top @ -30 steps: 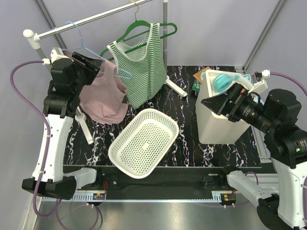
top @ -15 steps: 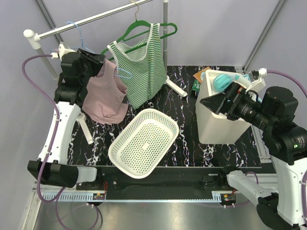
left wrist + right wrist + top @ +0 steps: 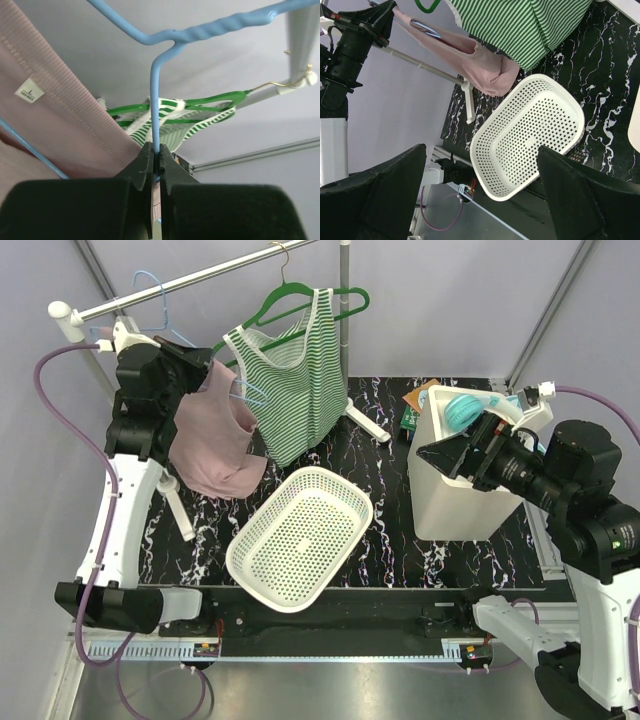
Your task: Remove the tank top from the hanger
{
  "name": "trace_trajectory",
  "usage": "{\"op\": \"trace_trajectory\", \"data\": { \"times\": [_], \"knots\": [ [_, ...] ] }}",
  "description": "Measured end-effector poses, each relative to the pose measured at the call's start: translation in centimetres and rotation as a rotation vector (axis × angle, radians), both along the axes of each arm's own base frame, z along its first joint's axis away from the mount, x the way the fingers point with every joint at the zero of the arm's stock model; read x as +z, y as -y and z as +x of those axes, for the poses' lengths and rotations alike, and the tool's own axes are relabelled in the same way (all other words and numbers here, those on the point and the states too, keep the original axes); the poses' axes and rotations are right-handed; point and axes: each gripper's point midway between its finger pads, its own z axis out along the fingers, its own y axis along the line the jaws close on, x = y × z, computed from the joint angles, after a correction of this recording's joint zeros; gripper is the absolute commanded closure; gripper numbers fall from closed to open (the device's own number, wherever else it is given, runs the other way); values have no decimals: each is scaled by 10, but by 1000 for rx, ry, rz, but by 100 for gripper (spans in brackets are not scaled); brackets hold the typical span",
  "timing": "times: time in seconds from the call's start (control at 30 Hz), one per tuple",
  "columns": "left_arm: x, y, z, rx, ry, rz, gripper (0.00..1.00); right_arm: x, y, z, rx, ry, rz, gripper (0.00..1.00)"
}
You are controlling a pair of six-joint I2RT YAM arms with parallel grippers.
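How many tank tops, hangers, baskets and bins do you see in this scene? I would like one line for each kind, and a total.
Tank tops: 2, the pink tank top and the green-striped tank top
Hangers: 2, the blue hanger and the green hanger
Baskets: 1, the white basket
Bins: 1, the white bin
Total: 6

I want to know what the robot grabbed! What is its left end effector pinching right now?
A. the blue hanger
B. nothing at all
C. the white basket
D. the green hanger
A: in the left wrist view, the left end effector is closed tight on the thin wire of the blue hanger.
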Motion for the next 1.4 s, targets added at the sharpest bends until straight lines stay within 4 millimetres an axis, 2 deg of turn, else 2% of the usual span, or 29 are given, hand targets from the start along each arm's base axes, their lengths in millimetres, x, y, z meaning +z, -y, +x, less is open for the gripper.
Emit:
{"op": "trace_trajectory", "data": {
  "times": [0.2,0.33,0.57,0.67,0.83,0.97,1.07,1.17,1.33,1.4],
  "knots": [
    [29,12,-30,-85,72,-27,100,-5,-9,2,62,-23,-6,0],
    [43,23,-68,-167,127,-43,100,-15,-22,10,147,-58,-25,0],
    [43,39,-132,-299,174,-92,100,-30,-48,45,278,-90,-100,0],
    [32,43,-142,-329,155,-114,100,-38,-84,46,385,-92,-155,0],
    [8,48,-149,-355,79,-140,100,-45,-164,17,615,-48,-224,0],
    [-8,52,-150,-375,24,-157,100,-37,-218,7,707,61,-270,0],
    [-14,55,-152,-389,-2,-164,100,-36,-245,3,738,125,-302,2],
    [-15,59,-155,-414,-10,-171,100,-38,-268,9,740,176,-338,5],
    [-15,70,-162,-469,-20,-176,100,-54,-292,29,714,212,-410,11],
    [-16,78,-165,-496,-30,-183,100,-62,-298,35,699,217,-438,18]
  ]
}}
